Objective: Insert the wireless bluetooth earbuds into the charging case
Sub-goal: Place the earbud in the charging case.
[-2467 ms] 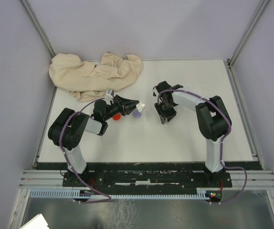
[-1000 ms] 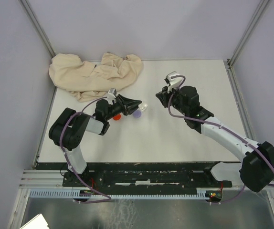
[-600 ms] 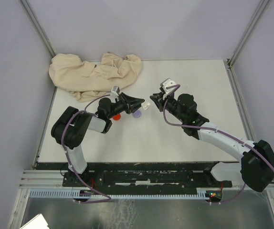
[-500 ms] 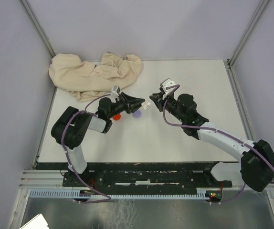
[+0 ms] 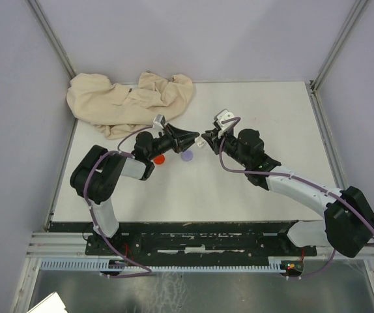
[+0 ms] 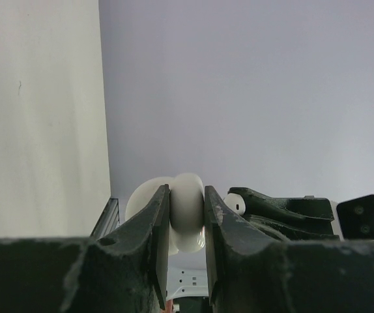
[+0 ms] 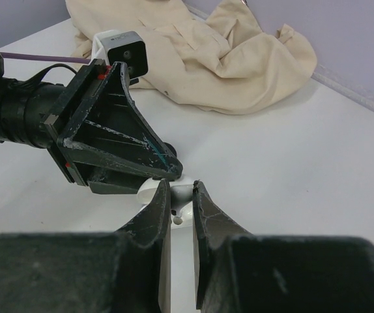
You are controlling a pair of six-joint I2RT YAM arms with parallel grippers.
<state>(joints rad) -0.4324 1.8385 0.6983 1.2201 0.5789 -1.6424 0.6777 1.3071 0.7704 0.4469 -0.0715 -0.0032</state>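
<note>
My left gripper (image 5: 194, 139) is shut on the white charging case (image 6: 187, 212), held above the table with its lid (image 6: 141, 195) swung open to the side. My right gripper (image 5: 205, 137) is shut on a white earbud (image 7: 183, 193), pinched between its fingertips. The two grippers meet tip to tip near the table's middle. In the left wrist view the earbud (image 6: 234, 203) sits just right of the case, in the right gripper's black fingers (image 6: 272, 202). In the right wrist view the case (image 7: 149, 189) lies right behind the earbud, under the left gripper's fingers (image 7: 118, 153).
A red round disc (image 5: 159, 158) and a pale purple round disc (image 5: 186, 156) lie on the white table (image 5: 265, 111) under the left gripper. A crumpled beige cloth (image 5: 131, 101) covers the back left corner. Grey walls and metal rails bound the table.
My right arm has swung left and carried the earbud up to the case. My left gripper has edged right and slightly back with the case.
</note>
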